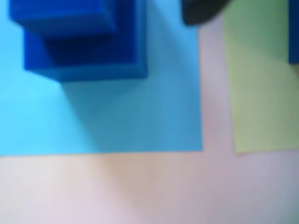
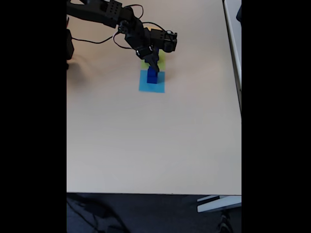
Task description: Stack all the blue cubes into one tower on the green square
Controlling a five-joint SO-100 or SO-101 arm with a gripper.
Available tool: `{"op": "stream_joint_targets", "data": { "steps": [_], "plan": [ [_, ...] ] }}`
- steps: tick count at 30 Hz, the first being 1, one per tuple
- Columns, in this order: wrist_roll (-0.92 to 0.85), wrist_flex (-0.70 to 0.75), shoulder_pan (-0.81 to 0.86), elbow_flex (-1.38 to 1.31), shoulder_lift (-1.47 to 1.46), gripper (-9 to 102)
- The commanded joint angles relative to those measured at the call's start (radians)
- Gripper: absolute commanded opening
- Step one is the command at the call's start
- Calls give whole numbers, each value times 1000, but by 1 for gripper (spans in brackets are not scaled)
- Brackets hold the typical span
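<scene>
sitting on the light-blue paper square (image 1: 140,116) in the wrist view are two stacked blue cubes – a bigger cube (image 1: 93,60) below, a smaller cube (image 1: 60,16) on top of it. to the right, across a strip of bare table (image 1: 149,191), lies the green square (image 1: 261,93), with a sliver of another blue cube (image 1: 294,32) at the frame's right edge. in the fixed view the gripper (image 2: 153,65) hangs right over the blue stack (image 2: 152,76) – whether its jaws are apart or clamped on the top cube, i cannot tell. the green paper pokes out just behind the arm (image 2: 107,12).
</scene>
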Motion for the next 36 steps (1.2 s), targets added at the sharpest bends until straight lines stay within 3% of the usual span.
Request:
{"op": "stream_joint_targets", "data": {
  "steps": [1,36],
  "plan": [
    [-5,-32,5,5,87,23],
    [-91,-80,61,95,89,18]
  ]
}}
